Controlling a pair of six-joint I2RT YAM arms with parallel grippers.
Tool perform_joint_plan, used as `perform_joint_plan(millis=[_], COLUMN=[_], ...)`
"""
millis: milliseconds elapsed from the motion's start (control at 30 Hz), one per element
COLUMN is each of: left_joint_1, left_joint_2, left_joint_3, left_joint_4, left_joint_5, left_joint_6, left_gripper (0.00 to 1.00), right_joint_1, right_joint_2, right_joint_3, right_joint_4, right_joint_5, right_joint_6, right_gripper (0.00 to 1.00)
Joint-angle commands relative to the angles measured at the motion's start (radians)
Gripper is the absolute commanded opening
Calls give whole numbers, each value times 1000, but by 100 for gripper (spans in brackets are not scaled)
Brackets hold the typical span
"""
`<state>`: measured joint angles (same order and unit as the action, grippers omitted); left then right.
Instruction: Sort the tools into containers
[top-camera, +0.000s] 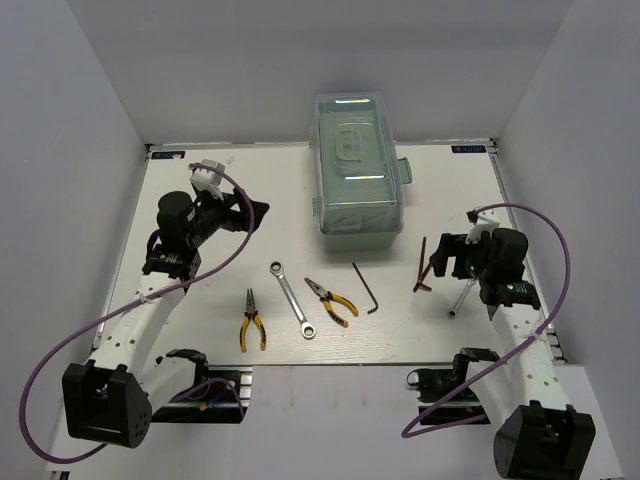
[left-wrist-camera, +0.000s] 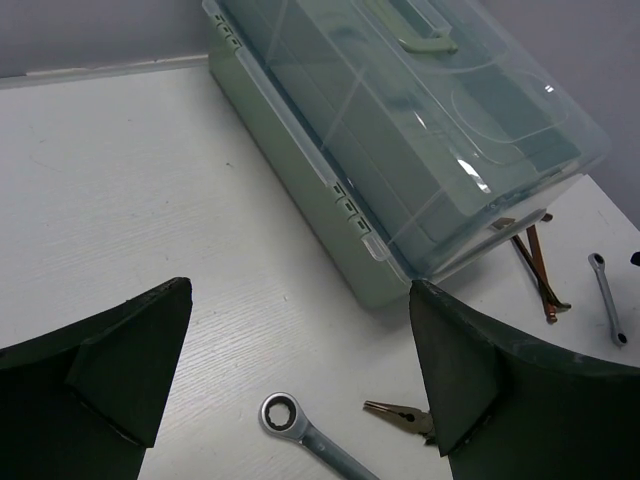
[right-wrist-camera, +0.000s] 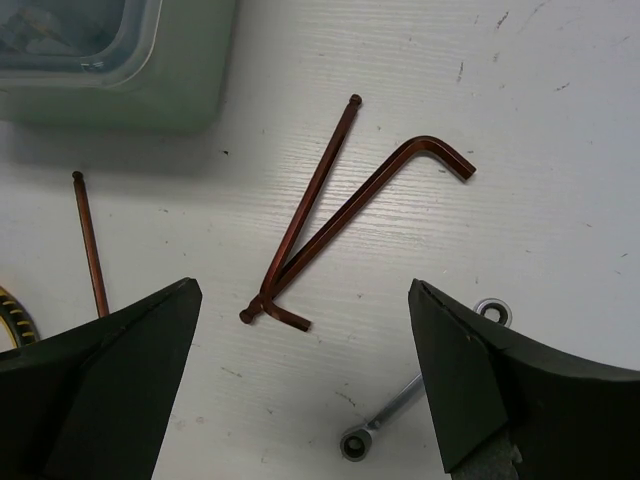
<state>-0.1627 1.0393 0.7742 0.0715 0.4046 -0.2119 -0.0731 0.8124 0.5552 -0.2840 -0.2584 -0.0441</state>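
Observation:
The pale green toolbox (top-camera: 358, 165) stands shut at the back middle, its lid unlatched; the left wrist view shows it too (left-wrist-camera: 400, 130). In front of it lie yellow-handled pliers (top-camera: 251, 322), a long silver wrench (top-camera: 291, 298), second yellow pliers (top-camera: 331, 300), a dark-red hex key (top-camera: 366, 288), two crossed dark-red hex keys (top-camera: 424, 265) and a short silver wrench (top-camera: 462, 298). My left gripper (top-camera: 250, 215) is open and empty, above the table left of the toolbox. My right gripper (top-camera: 437, 258) is open and empty, just above the red hex keys (right-wrist-camera: 330, 220) and short wrench (right-wrist-camera: 410, 400).
White walls close in the table at the back and both sides. The long wrench's ring end (left-wrist-camera: 282, 415) and a pliers tip (left-wrist-camera: 400, 413) lie below my left gripper (left-wrist-camera: 300, 380). The toolbox corner (right-wrist-camera: 120, 60) lies beyond my right gripper (right-wrist-camera: 300, 390).

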Motion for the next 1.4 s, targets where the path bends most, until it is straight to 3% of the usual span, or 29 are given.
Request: perform_joint_plan(millis=[0, 300, 367, 400, 467, 500, 533, 567, 667, 700, 733, 767, 800, 833, 867, 967, 1033, 1167, 1367], left_joint_1=[3, 3, 3, 3, 3, 3, 3, 3, 3, 3, 3, 3, 3, 3, 3, 3, 3, 3, 3], left_joint_2=[-10, 8, 8, 17, 27, 43, 53, 77, 108, 123, 123, 137, 137, 146, 146, 146, 157, 180, 214], left_joint_3=[4, 4, 4, 4, 4, 4, 4, 13, 22, 22, 22, 22, 22, 22, 22, 22, 13, 4, 4], left_joint_4=[24, 33, 33, 33, 42, 51, 51, 41, 40, 40, 40, 31, 31, 31, 31, 40, 76, 142, 160], left_joint_5=[37, 46, 46, 46, 46, 46, 46, 36, 45, 59, 59, 68, 68, 68, 77, 86, 140, 264, 312], left_joint_6=[-12, -21, -21, -21, -30, -44, -53, -64, -73, -73, -73, -73, -73, -73, -73, -64, -64, -55, -46], left_gripper=[100, 100, 100, 94, 70, 19, 0, 0, 2, 16, 51, 64, 75, 84, 85, 89, 91, 94, 95], right_joint_1=[-10, -16, -16, -14, -10, -8, -2, -1, 33, 59, 71, 119, 159, 174, 229, 304, 329, 394, 446], right_joint_2=[-4, -10, 1, 19, 60, 100, 119, 161, 299, 377, 419, 503, 581, 617, 683, 815, 905, 984, 1137], right_joint_3=[35, 14, 11, 9, 91, 133, 222, 312, 562, 686, 748, 811, 982, 1030, 1111, 1248, 1313, 1319, 1463], right_joint_4=[32, 0, -27, -40, -73, -122, -144, -144, -178, -211, -260, -282, -326, -343, -378, -363, -339, -108, -47], right_joint_5=[-24, -171, -255, -275, -295, -336, -341, -344, -387, -406, -407, -388, -372, -357, -319, -274, -272, -251, -95], right_joint_6=[10, -95, -205, -247, -255, -260, -225, -206, -131, -111, -84, -54, -21, -4, 4, 71, 139, 274, 346], right_gripper=[90, 90, 90, 90, 63, 45, 0, 0, 0, 0, 1, 22, 31, 41, 59, 75, 75, 73, 70])
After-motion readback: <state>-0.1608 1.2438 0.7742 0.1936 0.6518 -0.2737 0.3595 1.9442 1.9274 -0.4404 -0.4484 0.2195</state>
